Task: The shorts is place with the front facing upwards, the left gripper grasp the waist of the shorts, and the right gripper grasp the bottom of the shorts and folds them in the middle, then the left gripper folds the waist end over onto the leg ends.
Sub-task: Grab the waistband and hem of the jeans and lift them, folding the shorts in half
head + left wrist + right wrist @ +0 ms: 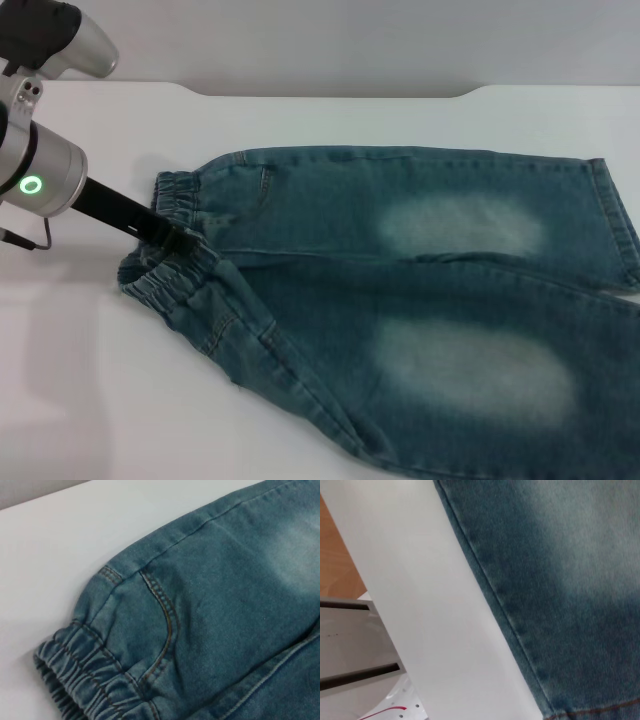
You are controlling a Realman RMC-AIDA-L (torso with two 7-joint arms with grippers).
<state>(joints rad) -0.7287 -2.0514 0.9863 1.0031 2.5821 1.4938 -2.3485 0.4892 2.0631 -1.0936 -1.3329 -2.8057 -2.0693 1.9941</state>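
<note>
Left end effector (178, 238) low, outstretched forward.

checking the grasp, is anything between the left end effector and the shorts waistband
Nothing: in the head view the left end effector already sits at the gathered waistband of the shorts, with no bare table between.

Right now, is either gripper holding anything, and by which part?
The left gripper reaches the elastic waistband of the shorts; whether it is clamped cannot be told. The right gripper is out of view.

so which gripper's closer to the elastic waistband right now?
Left. The left gripper is right at the elastic waistband of the shorts, at its middle. The right gripper isn't visible in any view; its wrist camera shows only a leg seam by the table edge.
</note>
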